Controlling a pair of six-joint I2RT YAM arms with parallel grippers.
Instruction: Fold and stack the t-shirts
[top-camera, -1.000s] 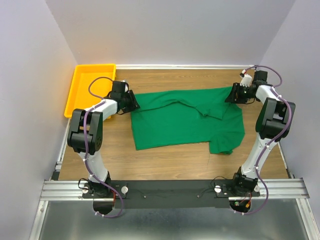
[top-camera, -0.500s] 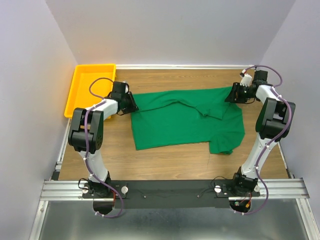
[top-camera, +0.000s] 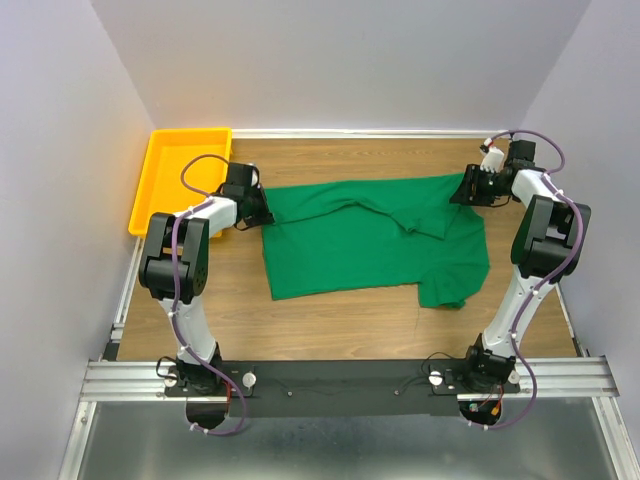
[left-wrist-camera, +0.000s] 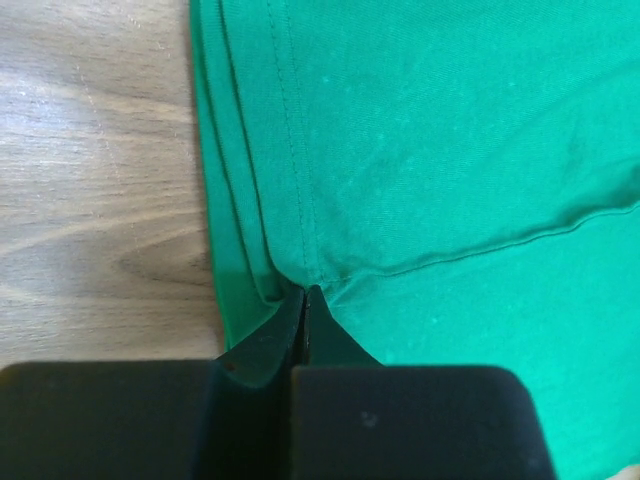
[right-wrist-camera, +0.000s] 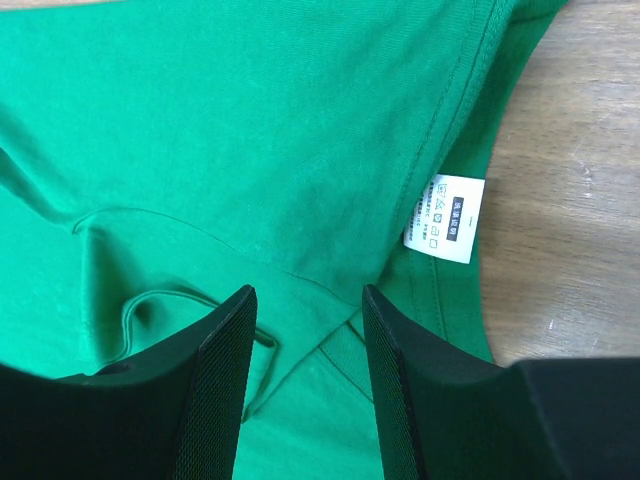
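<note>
T-shirt (top-camera: 370, 240), green, lies flat but rumpled mid bench (top-camera: 330, 330), between the two arms. Yellow tray (top-camera: 165, 180) in far-left corner, apart from the shirt. Left fingers (left-wrist-camera: 265, 345) pinched tight on the shirt's left hem. Right fingers (right-wrist-camera: 225, 350) partly apart over cloth at the right edge, white label (right-wrist-camera: 446, 217) just beside.

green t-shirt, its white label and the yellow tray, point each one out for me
green t-shirt (top-camera: 360, 245): top external view, middle of the spread body.
white label (right-wrist-camera: 446, 216): right wrist view, centre of the tag.
yellow tray (top-camera: 165, 180): top external view, bare floor of the tray.
</note>
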